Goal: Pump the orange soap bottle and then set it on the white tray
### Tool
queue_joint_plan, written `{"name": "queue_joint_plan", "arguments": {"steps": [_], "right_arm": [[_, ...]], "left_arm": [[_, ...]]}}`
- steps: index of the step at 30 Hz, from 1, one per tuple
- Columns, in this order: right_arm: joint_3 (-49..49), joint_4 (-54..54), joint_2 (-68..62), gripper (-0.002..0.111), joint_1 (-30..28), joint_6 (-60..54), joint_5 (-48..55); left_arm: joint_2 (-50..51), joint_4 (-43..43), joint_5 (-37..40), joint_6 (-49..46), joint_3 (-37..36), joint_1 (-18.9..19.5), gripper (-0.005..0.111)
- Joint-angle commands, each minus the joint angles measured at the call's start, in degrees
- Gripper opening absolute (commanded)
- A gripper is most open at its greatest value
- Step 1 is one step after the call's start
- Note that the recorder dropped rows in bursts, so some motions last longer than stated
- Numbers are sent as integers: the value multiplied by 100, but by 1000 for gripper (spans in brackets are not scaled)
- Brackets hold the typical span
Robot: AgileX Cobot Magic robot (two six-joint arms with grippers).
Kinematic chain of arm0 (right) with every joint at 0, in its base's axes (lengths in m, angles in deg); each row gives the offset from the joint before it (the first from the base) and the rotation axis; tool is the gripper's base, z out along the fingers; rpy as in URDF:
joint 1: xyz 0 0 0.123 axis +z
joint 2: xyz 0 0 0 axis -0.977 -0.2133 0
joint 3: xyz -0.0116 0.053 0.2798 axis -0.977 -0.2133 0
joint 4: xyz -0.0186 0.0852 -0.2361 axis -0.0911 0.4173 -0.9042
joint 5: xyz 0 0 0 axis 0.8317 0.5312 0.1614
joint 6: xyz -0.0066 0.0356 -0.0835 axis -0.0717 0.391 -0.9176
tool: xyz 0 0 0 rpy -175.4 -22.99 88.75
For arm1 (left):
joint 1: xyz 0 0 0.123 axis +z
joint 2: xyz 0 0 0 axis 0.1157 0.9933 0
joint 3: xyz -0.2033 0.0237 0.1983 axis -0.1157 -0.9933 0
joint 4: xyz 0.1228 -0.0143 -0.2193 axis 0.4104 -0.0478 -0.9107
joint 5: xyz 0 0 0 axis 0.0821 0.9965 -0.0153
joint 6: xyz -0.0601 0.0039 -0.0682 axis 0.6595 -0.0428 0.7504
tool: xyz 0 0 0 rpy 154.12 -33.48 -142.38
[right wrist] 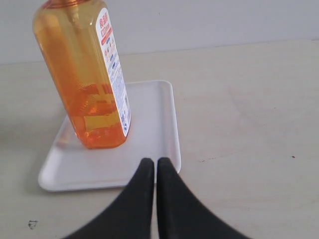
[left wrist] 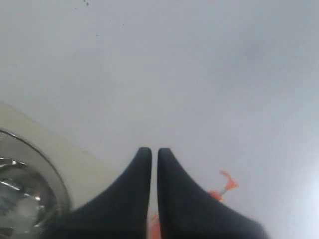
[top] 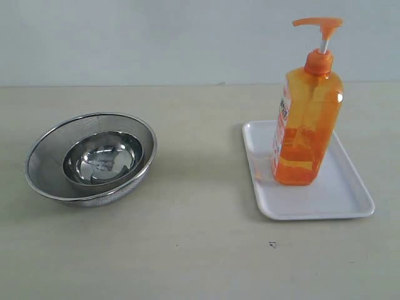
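The tall translucent orange plastic soap bottle point(top: 306, 134), flat-sided with orange-white labels, stands upright on the flat rectangular white plastic tray point(top: 340, 197). Its base sits wholly inside the tray's low rim, nearer the left long side in the exterior view. Its orange pump head point(top: 317, 23) is raised on a white stem.

1. On the orange soap bottle point(right wrist: 79, 74) you will find two printed labels point(right wrist: 113, 69), white with red and blue characters.
2. You cannot read any of it: the print is too small and blurred.
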Motion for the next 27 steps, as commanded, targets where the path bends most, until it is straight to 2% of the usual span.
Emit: {"name": "queue_joint_plan", "arguments": {"steps": [1,4,6,8,11,13,14,16,18,27], "right_arm": [[3,5,29,0,-38,-13,-36],[3,5,29,0,-38,-1,-36],[3,5,29,0,-38,-1,-36],[3,5,29,0,-38,-9,-36],[3,5,29,0,-38,-9,-36],[3,5,29,0,-38,0,-36],[3,5,29,0,-38,0,-36],[3,5,29,0,-38,0,-36],[3,5,29,0,-38,0,-36],[3,5,29,0,-38,-2,-36]], "left_arm": [[-21,-1756,-21,88,-16,17,5],[-21,-2080,-256,-95,-16,17,5],[-21,-2080,-261,-1052,-16,17,5],[-21,-2080,-207,-2695,-16,17,5],[-21,-2539,75,-6271,-26,17,5],[-21,-3444,88,-8513,-87,17,5],[-21,-3958,58,-9293,-116,17,5],[-21,-4785,38,-9684,-187,17,5],[-21,-5101,48,-9684,-231,17,5],[-21,-5128,1157,-9779,-239,17,5]]}}
